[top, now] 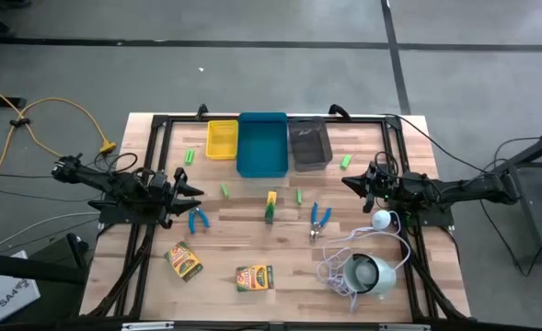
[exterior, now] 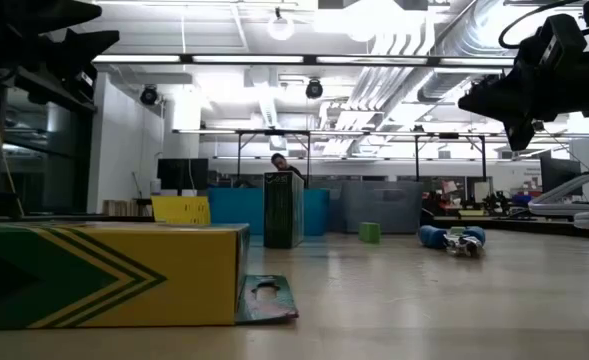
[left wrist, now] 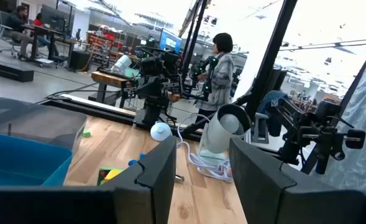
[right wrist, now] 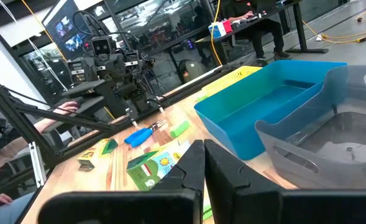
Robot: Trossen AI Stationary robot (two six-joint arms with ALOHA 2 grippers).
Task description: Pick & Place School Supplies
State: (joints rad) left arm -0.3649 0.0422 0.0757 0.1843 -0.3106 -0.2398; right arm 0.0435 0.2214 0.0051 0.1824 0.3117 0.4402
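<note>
Pale wooden table (top: pixel 280 267) in a lit workshop, crayon boxes (top: pixel 184 261) near its front edge, pliers (top: pixel 320 217) mid-table, left gripper (top: pixel 190 190) spread and empty, right gripper (top: pixel 351 182) pressed together, low view half blocked by a box.

The wooden table (top: pixel 280 276) stood on a grey floor (top: pixel 252 64) crossed by dark lines, a yellow cable (top: pixel 40 129) trailing beside it. Beyond lay an open workshop with bright ceiling lights (exterior: pixel 279 25), exposed pipes, desks and a standing person (left wrist: pixel 220 68).
</note>
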